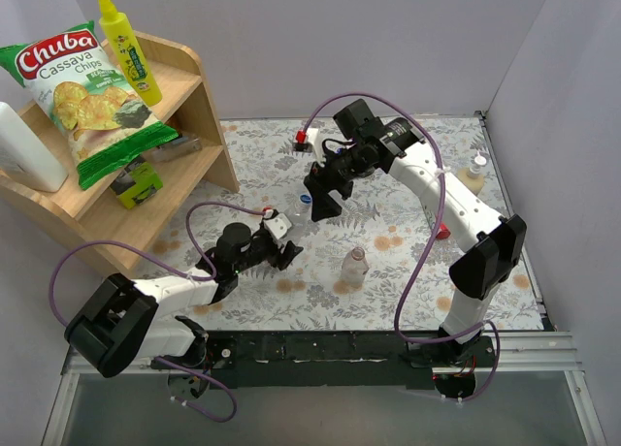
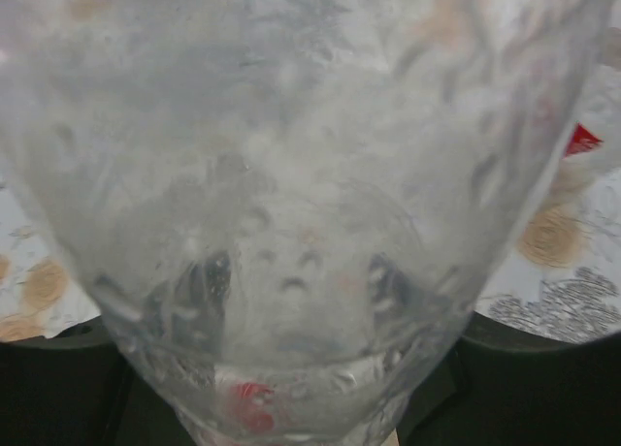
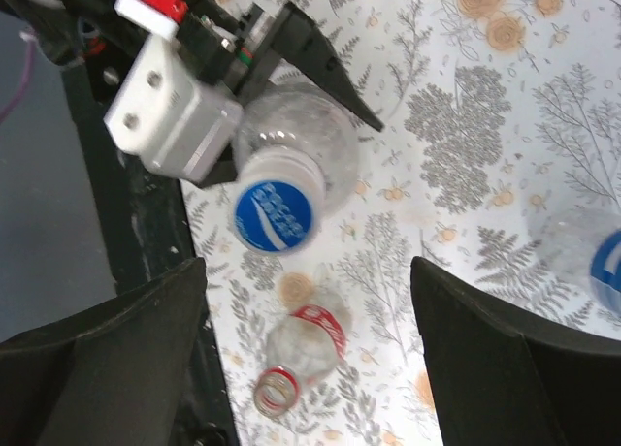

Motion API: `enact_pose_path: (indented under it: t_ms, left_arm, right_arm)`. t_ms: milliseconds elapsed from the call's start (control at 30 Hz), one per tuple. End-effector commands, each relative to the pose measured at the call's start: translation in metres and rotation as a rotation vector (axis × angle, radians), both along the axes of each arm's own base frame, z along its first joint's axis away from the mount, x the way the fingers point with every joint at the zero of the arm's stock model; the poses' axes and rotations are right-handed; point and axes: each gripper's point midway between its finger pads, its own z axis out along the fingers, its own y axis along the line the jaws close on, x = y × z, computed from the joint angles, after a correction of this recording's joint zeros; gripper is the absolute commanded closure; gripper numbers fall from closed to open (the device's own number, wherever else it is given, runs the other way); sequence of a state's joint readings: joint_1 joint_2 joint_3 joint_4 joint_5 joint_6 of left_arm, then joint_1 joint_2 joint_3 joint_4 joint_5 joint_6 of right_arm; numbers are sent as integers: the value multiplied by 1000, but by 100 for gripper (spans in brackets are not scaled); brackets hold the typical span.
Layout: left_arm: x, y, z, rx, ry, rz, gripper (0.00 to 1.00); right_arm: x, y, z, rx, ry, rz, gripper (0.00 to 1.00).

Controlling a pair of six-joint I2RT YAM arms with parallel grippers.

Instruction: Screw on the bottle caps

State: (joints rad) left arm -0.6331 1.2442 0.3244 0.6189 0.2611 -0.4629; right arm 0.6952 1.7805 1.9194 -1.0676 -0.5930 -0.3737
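Note:
A clear bottle stands upright with a blue cap on its neck. My left gripper is shut on its body, which fills the left wrist view. In the right wrist view the blue cap lies just beyond my open right gripper, which hovers above it and touches nothing. A second clear bottle stands uncapped, its red neck ring showing. A red cap lies on the table to the right. Another blue cap shows at the frame's right edge.
A third bottle stands at the far right, near the wall. A wooden shelf at the back left holds a chips bag, a yellow squeeze bottle and a white bottle. The tablecloth is flowered.

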Motion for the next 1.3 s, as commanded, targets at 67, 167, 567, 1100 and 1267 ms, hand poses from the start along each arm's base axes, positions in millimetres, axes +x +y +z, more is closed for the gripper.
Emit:
enact_pose_path:
  t_ms: [67,167,567,1100,1267]
  left_arm:
    - [-49,-33,12,-80,159,-311,100]
    - [-62,-35,7,-42,194,-393,100]
    - [-65,-34,2,87,196,-532,100]
    - [-68,-39,6,110,147,-630,100]
    - [-67,-40,8,112,130,-642,100]
  right_arm:
    - [19,-48,6,-12,-204,101,7]
    - [20,-48,31,76,-359,226,9]
    - [-60,-43,38,197,-629,715,22]
    - [-63,-37,19,166,-687,828,35]
    - [-65,-37,13,149,-673,860,42]
